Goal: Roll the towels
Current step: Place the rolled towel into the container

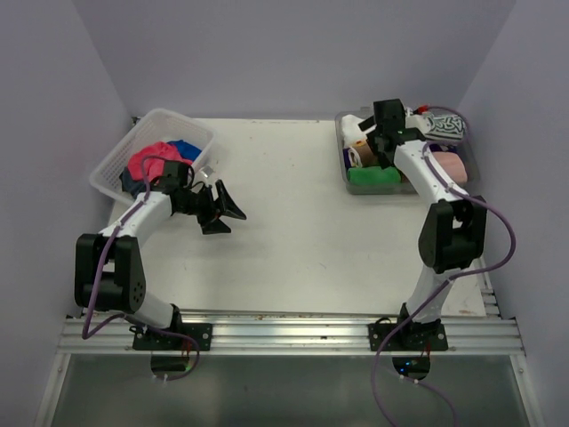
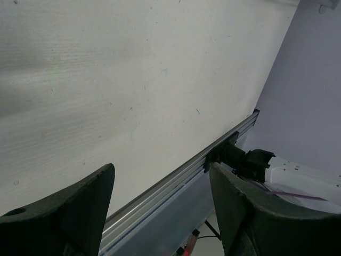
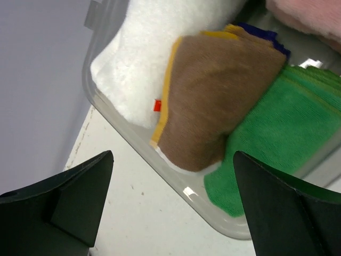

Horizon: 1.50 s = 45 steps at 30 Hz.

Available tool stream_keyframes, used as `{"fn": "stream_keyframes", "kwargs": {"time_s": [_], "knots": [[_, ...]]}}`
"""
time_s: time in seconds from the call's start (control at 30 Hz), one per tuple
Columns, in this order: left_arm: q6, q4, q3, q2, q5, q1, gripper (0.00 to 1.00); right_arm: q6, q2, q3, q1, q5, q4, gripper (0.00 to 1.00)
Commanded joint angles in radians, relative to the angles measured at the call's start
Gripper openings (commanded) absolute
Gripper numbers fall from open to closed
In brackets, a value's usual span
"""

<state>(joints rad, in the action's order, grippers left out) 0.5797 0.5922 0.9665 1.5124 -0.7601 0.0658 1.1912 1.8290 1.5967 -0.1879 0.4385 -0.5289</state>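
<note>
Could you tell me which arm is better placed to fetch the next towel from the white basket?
Left. The open left gripper hangs beside the white lattice plastic basket holding a crumpled pink towel; the right gripper is over the shallow grey tray.

The table (image 1: 293, 213) is off-white; the walls (image 1: 293, 53) are pale lilac; the basket (image 1: 120, 156) is white with a lattice pattern, and in it are a pink-red towel (image 1: 149, 163) and a blue towel (image 1: 185, 148); the tray (image 3: 181, 189) is clear greyish; in it are a white towel (image 3: 154, 48), a brown towel (image 3: 213, 101) edged in yellow with a small red tag, a green towel (image 3: 277, 138), a pale pink towel (image 1: 447, 164) and a black-and-white patterned towel (image 1: 444, 126); the left gripper (image 2: 160, 173) and the right gripper (image 3: 173, 157) are black; the cables (image 1: 512, 238) are purple.
</note>
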Motion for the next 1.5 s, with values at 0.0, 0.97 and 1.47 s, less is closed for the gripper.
{"fn": "stream_keyframes", "kwargs": {"time_s": [0.0,0.97,1.47], "knots": [[-0.034,-0.022,-0.008,0.005,-0.033,-0.009,0.75,-0.153,0.094,0.156,0.044,-0.104,0.021,0.99],[-0.064,-0.015,0.052,-0.083,0.002,-0.009,0.75,-0.603,-0.382,0.067,0.07,-0.048,-0.161,0.99],[-0.041,-0.028,0.178,-0.19,0.18,-0.009,0.75,-0.605,-0.83,-0.339,-0.191,0.474,-0.577,0.99]]}}
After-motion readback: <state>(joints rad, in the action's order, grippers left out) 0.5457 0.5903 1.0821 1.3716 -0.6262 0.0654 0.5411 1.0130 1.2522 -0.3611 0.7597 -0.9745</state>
